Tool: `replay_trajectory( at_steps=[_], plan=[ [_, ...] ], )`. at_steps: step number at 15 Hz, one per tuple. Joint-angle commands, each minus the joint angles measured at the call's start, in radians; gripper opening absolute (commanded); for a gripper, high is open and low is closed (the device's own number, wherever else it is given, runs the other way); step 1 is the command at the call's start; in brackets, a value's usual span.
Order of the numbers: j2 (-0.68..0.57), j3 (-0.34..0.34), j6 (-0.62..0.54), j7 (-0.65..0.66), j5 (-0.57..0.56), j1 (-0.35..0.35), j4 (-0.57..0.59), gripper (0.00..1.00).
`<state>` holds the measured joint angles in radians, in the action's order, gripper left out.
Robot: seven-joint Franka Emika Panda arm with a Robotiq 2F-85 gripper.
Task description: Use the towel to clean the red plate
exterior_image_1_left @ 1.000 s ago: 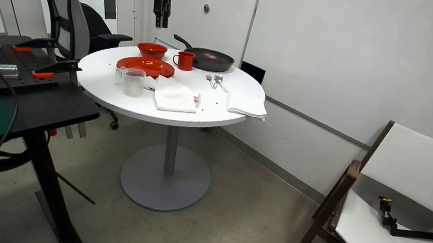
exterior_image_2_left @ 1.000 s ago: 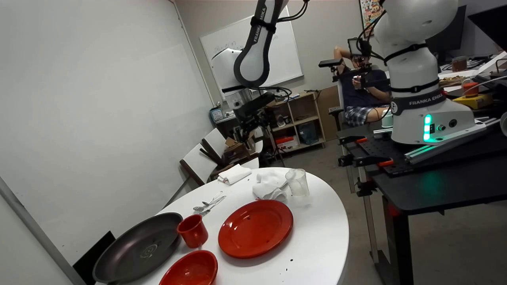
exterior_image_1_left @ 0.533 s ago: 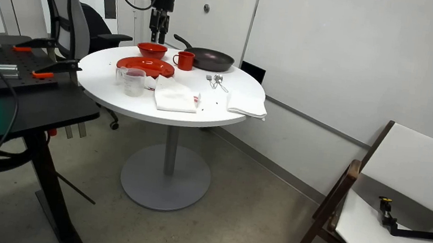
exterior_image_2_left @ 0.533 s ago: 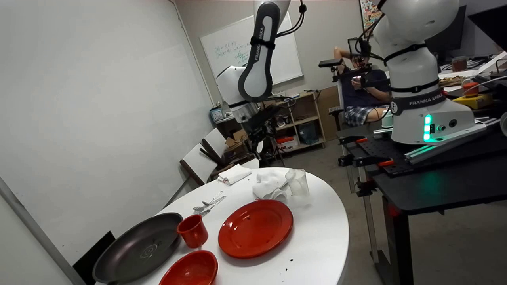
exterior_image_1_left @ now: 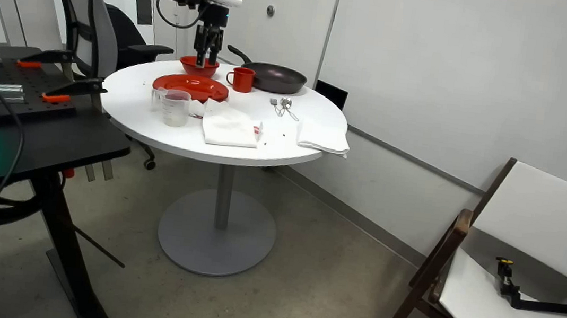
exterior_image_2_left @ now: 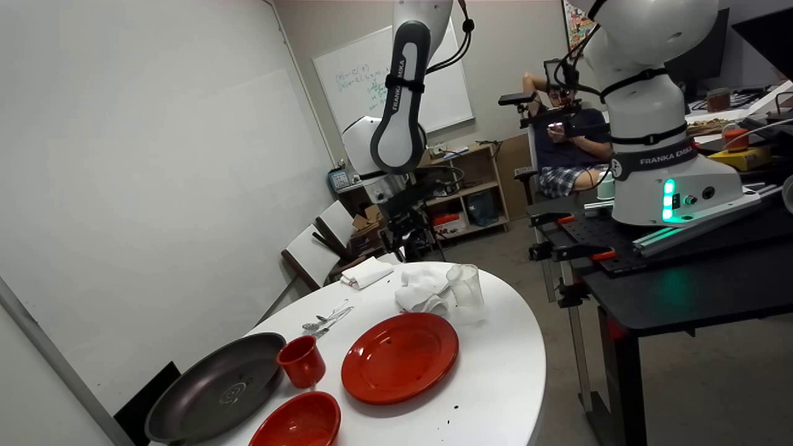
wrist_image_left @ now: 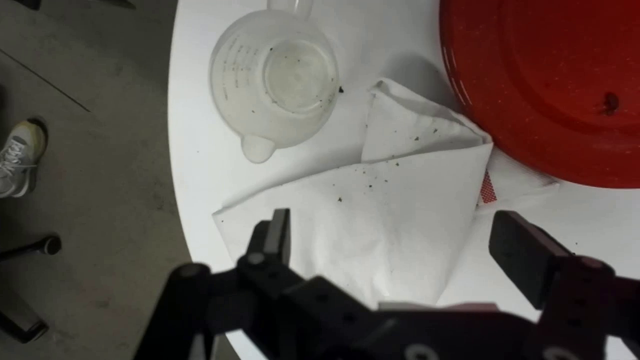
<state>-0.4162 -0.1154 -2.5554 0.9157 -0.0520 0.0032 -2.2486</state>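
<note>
The red plate (exterior_image_1_left: 190, 83) lies on the round white table in both exterior views (exterior_image_2_left: 399, 358); its near part shows in the wrist view (wrist_image_left: 560, 90) with a dark speck on it. A folded white towel (exterior_image_1_left: 228, 125) with a red stripe lies beside the plate; it is crumpled in an exterior view (exterior_image_2_left: 423, 291). In the wrist view the towel (wrist_image_left: 370, 200) has dark specks, and the plate's rim overlaps its edge. My gripper (wrist_image_left: 392, 220) is open and empty, above the towel with its fingers apart. It also shows pointing down in both exterior views (exterior_image_1_left: 206, 64) (exterior_image_2_left: 396, 255).
A clear measuring cup (wrist_image_left: 274, 80) stands close beside the towel. A second folded white towel (exterior_image_1_left: 323, 138) lies at the table edge. A red mug (exterior_image_2_left: 302, 362), red bowl (exterior_image_2_left: 300, 424), dark pan (exterior_image_2_left: 217, 390) and metal utensils (exterior_image_1_left: 284, 107) are also on the table.
My gripper has come down toward the table over the last second, with the arm lowering in both exterior views. The towels, plate and other things have not moved.
</note>
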Motion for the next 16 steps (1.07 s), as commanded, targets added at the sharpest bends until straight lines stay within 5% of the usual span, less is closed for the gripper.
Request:
replay_trajectory(
  at_steps=[1,16],
  plan=[
    [-0.026,-0.004,-0.040,-0.019,0.062,0.011,0.019,1.00],
    [-0.015,-0.022,-0.017,-0.014,0.069,0.028,0.007,1.00]
  ],
)
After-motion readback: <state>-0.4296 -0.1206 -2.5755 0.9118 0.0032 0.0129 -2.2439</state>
